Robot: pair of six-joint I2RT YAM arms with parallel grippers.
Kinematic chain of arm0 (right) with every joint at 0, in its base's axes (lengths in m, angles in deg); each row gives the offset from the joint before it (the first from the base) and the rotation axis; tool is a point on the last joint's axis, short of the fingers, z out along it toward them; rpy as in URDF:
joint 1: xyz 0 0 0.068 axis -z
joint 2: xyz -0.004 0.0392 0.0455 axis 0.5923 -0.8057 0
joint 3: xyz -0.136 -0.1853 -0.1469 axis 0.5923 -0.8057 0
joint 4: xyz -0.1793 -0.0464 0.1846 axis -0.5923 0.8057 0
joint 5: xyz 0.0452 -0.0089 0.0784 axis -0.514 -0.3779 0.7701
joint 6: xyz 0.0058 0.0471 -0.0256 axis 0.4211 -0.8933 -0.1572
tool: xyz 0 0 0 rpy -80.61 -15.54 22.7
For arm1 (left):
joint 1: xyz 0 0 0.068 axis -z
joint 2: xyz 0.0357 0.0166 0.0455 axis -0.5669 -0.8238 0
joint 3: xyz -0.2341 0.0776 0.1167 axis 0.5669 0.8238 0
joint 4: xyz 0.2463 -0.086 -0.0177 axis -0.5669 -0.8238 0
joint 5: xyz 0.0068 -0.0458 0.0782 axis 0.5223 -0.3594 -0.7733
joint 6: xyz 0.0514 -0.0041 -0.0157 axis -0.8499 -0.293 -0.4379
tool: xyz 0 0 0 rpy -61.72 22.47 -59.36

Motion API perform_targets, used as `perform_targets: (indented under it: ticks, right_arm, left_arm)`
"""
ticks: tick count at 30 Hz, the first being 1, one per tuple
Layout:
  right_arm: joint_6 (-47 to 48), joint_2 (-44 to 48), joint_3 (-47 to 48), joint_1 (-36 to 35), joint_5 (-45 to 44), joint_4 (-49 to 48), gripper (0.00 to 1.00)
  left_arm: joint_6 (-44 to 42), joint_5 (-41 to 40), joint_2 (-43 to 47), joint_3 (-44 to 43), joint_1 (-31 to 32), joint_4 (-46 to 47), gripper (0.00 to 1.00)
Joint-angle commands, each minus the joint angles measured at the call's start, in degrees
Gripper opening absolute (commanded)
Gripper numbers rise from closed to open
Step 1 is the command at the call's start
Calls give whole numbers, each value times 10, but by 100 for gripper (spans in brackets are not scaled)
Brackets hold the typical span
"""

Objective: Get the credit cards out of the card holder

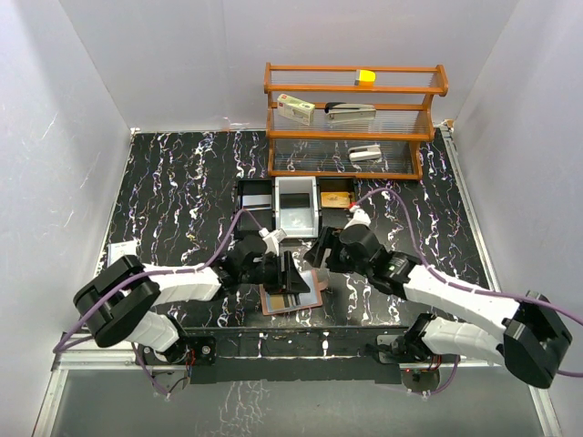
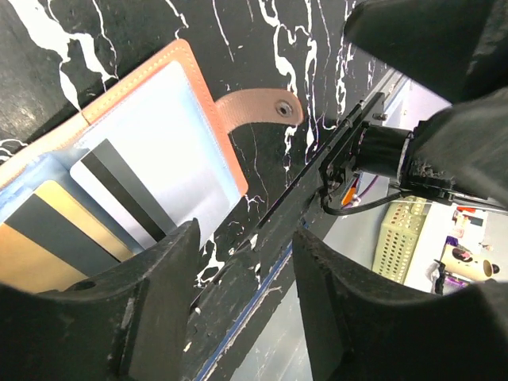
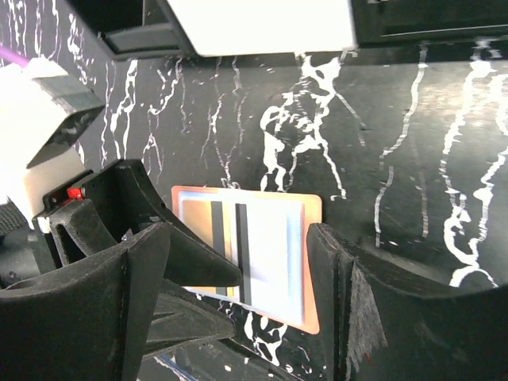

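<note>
one card holder (image 3: 311, 262), two striped cards (image 2: 159, 186) (image 2: 79, 218), two hands (image 1: 284, 273) (image 1: 323, 250), one shelf (image 1: 355, 89)

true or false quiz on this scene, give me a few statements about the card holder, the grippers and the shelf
1. The card holder lies open on the table. True.
2. The right gripper grips a card. False: its jaws stand open and empty above the card holder.
3. The cards sit in the card holder's pockets. True.
4. A yellow block sits on the top level of the wooden shelf. True.
5. The card holder rests on the wooden shelf. False: it lies on the table near the arms' bases, far from the shelf.
</note>
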Motion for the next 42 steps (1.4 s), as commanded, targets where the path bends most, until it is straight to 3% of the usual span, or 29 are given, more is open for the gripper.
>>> perform_targets:
  ticks: [1,10,14,22,29,36,42]
  right_arm:
    - [-8,53,-23,18,-20,-2,66]
    - [19,30,-31,28,162,-90,48]
    - [46,-2,-24,28,203,-98,39]
    - [63,-124,-31,29,205,-88,33]
    - [32,-128,-60,29,166,-64,31]
    - [9,-50,-61,29,154,-32,42]
    - [37,5,-38,34,144,-58,45]
  left_arm:
    - [21,-25,-4,4,16,45,50]
    - [-2,-140,123,17,19,-124,52]
    - [17,-157,108,22,19,-114,51]
    - [80,-168,60,25,20,-59,48]
    - [69,-160,46,2,20,-112,48]
    - [68,-139,46,-31,20,-138,48]
    - [75,-130,52,-76,20,-212,48]
